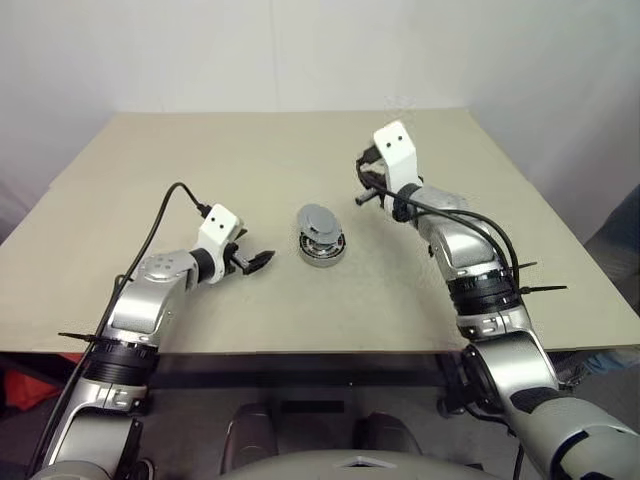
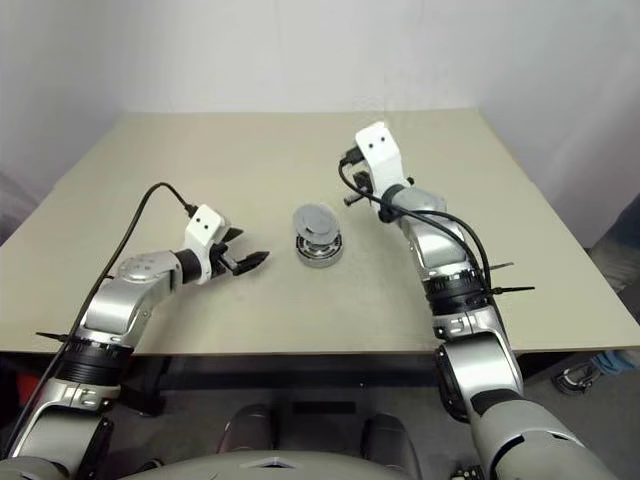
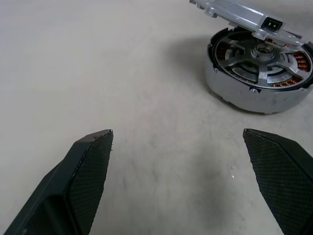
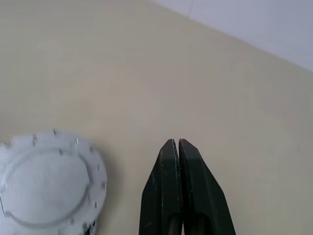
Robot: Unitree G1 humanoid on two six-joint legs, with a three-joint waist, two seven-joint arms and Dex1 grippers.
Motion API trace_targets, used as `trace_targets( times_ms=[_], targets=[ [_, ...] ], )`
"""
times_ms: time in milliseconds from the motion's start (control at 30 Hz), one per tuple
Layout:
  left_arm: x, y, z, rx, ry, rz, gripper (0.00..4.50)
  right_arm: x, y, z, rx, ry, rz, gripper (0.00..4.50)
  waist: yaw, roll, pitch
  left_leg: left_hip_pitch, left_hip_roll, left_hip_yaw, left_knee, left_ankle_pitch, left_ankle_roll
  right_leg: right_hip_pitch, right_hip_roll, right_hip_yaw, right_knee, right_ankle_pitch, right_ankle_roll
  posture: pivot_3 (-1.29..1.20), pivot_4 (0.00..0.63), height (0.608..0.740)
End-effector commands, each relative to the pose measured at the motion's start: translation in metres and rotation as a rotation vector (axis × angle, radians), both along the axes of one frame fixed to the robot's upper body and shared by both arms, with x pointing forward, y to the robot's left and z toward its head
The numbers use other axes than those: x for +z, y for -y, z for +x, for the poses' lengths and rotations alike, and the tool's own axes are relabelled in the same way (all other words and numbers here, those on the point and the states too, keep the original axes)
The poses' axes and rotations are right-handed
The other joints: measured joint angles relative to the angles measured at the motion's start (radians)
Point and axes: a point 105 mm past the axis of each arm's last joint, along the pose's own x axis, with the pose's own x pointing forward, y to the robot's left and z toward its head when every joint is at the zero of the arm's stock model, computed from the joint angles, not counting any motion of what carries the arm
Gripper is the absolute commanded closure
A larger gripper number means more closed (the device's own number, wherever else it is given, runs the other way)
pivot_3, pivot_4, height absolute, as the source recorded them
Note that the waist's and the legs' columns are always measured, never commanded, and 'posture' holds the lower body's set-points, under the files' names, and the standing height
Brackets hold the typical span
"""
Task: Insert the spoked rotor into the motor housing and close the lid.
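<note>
The motor housing [image 1: 321, 252] stands at the table's middle. In the left wrist view the spoked rotor [image 3: 244, 62] lies inside the housing [image 3: 254, 95], its silver spokes over copper windings. The lid [image 1: 319, 220] rests tilted on top, one side raised, so the housing's inside shows beneath it [image 3: 234, 12]. My left gripper [image 1: 262, 260] is open, low over the table just left of the housing, nothing between its fingers [image 3: 90, 166]. My right gripper [image 1: 362, 197] is shut and empty, raised above the table to the right of the lid [image 4: 49, 181] and a little farther back.
The beige table [image 1: 250, 160] runs far back to a white wall. Its front edge [image 1: 300, 352] lies close below both arms. A black cable [image 1: 160, 215] loops up from the left wrist.
</note>
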Motion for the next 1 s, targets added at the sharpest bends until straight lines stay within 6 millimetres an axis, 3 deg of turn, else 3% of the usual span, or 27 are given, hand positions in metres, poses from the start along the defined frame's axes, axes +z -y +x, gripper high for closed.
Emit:
trace_targets(
  times_ms=[33, 200, 400, 733, 900, 1000],
  targets=[
    [0.015, 0.003, 0.006, -0.013, 0.059, 0.003, 0.0, -0.002, -0.022, -0.001, 0.083, -0.032, 0.07, 4.44, 0.0, 0.0, 0.0, 0.0, 0.0, 0.0, 0.0, 0.0, 0.0, 0.0, 0.0, 0.0, 0.0, 0.001, -0.002, 0.0, 0.0, 0.74],
    [0.016, 0.002, 0.006, -0.016, 0.06, 0.008, 0.0, -0.027, -0.052, -0.006, 0.188, -0.116, 0.083, 4.44, -0.001, 0.0, 0.0, -0.002, 0.0, 0.0, 0.0, 0.0, 0.0, -0.002, 0.0, 0.0, 0.0, 0.002, -0.004, 0.0, 0.0, 0.74],
    [0.016, -0.002, 0.003, -0.008, 0.058, 0.013, 0.0, -0.036, -0.071, -0.015, 0.271, -0.152, 0.077, 4.44, 0.001, 0.0, 0.0, -0.003, 0.0, 0.0, 0.0, 0.0, 0.0, -0.002, 0.0, 0.0, 0.0, 0.002, -0.004, 0.0, 0.0, 0.74],
    [0.016, -0.012, 0.001, 0.03, 0.061, 0.017, 0.0, -0.091, -0.059, -0.034, 0.282, -0.302, -0.05, 4.44, 0.001, -0.001, -0.001, -0.002, 0.0, 0.0, 0.0, 0.0, 0.0, -0.002, -0.001, 0.0, 0.0, 0.001, -0.003, 0.0, 0.0, 0.74],
    [0.017, -0.013, 0.001, 0.032, 0.061, 0.017, 0.0, -0.103, -0.049, -0.037, 0.248, -0.328, -0.063, 4.44, 0.001, -0.003, -0.002, 0.002, 0.0, 0.0, 0.0, -0.001, 0.001, 0.002, -0.001, 0.0, 0.0, -0.002, 0.003, 0.0, 0.0, 0.74],
    [0.017, -0.012, 0.002, 0.029, 0.059, 0.016, 0.0, -0.095, -0.05, -0.036, 0.25, -0.294, -0.011, 4.44, 0.001, -0.004, -0.002, 0.005, 0.0, 0.0, 0.0, -0.001, 0.001, 0.005, -0.001, 0.0, 0.0, -0.002, 0.003, 0.0, 0.0, 0.74]
  ],
)
